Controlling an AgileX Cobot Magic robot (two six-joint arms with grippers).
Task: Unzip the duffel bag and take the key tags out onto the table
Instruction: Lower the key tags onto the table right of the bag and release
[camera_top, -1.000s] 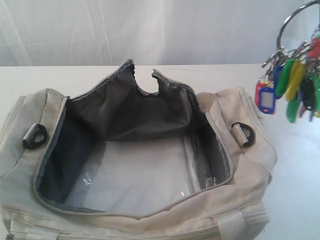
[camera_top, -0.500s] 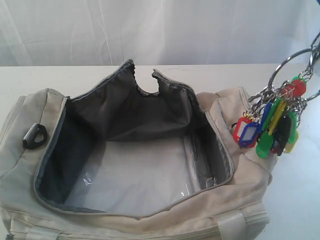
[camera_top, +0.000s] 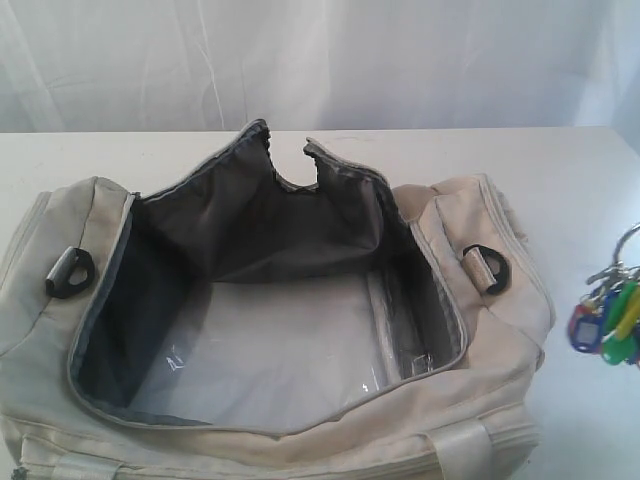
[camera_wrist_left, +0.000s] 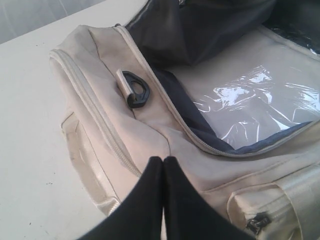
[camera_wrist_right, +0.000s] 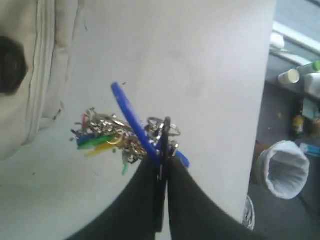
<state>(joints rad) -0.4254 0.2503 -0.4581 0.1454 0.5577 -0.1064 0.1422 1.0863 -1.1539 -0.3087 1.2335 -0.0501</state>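
The cream duffel bag (camera_top: 470, 230) lies unzipped on the white table (camera_top: 570, 170), its dark lining and clear bottom panel showing and nothing inside. The key tags (camera_top: 606, 322), green, yellow, blue and red on metal rings, hang low over the table just right of the bag. My right gripper (camera_wrist_right: 162, 154) is shut on the key tags (camera_wrist_right: 107, 135), with a long blue strap (camera_wrist_right: 129, 114) sticking out past the fingers. My left gripper (camera_wrist_left: 163, 160) is shut and empty, above the bag's cream side panel (camera_wrist_left: 100, 105) near a black D-ring (camera_wrist_left: 136, 92). Neither gripper shows in the exterior view.
The table's edge (camera_wrist_right: 262, 100) runs close to the right gripper. Beyond it stand a lined bin (camera_wrist_right: 282, 170) and bottles (camera_wrist_right: 310, 75) on the floor. A zipped side pocket with a metal puller (camera_wrist_left: 257, 222) is near the left gripper. White curtain behind.
The key tags have come down from high at the right, swinging past the bag's right end, to low by the table at the right edge. The bag and left gripper are unmoved.
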